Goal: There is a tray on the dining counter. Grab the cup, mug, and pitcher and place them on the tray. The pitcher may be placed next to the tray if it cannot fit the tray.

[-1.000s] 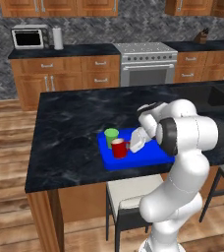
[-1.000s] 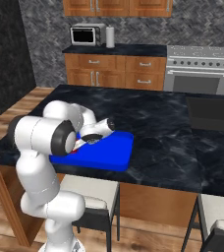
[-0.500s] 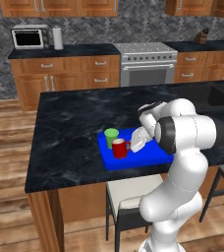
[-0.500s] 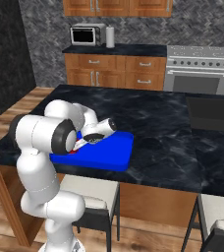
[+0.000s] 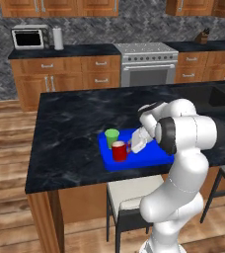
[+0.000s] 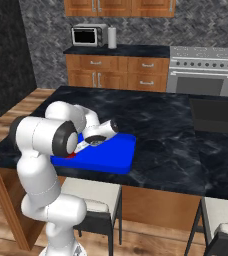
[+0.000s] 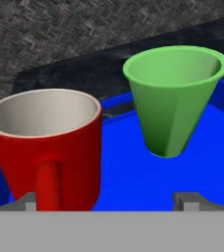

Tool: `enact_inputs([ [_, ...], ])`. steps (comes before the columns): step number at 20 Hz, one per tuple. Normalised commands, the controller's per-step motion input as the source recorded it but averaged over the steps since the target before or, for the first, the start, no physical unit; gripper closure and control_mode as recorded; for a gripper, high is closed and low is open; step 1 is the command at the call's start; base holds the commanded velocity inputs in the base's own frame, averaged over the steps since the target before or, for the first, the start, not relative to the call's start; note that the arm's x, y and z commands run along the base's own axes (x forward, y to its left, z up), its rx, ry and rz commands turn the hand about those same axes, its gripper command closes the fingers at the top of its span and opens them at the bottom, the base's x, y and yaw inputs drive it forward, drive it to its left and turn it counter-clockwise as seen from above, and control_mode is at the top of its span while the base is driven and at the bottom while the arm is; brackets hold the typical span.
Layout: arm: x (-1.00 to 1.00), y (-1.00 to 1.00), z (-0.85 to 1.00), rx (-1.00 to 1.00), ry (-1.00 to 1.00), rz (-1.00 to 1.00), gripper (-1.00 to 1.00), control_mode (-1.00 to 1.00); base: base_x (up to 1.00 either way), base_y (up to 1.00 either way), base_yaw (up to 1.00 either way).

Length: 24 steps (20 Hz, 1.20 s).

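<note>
A bright blue tray [image 5: 151, 157] [image 6: 113, 156] [image 7: 121, 162] lies near the front edge of the black marbled dining counter [image 5: 70, 123] [image 6: 166, 135]. On its left part the green cup [image 5: 111, 137] [image 7: 175, 98] and the red mug [image 5: 119, 150] [image 7: 45, 142] stand upright and apart, the mug nearer me. My gripper [image 5: 134, 145] [image 6: 82, 146] [image 7: 107, 201] is open just right of the mug. The mug's handle sits between the spread fingertips [image 7: 186, 199], close to the left one, and nothing is gripped. The pitcher is out of view.
A stool [image 5: 129, 195] [image 6: 93, 200] stands under the counter's front edge by my base. A dark sink [image 6: 216, 116] is set into the counter's right part. Stove [image 5: 144, 64] and microwave [image 5: 29, 37] line the back wall.
The jaws are now open around the handle of the red mug, which stays standing on the tray. The arm has barely moved.
</note>
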Motion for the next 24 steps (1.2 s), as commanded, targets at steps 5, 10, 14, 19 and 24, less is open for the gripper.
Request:
enact_inputs([
  [5,-0.01,0.00,0.00,0.00,0.00,0.11,-1.00,-1.00,0.00,0.00,0.00],
  [10,-0.06,0.00,0.00,0.00,0.00,0.16,-1.00,-1.00,0.00,0.00,0.00],
  [14,-0.02,0.00,0.00,0.00,0.00,0.15,-1.00,-1.00,0.00,0.00,0.00],
  [19,0.00,0.00,0.00,0.00,0.00,0.13,-1.00,-1.00,0.00,0.00,0.00],
  [24,-0.03,0.00,0.00,0.00,0.00,0.11,-1.00,-1.00,0.00,0.00,0.00],
])
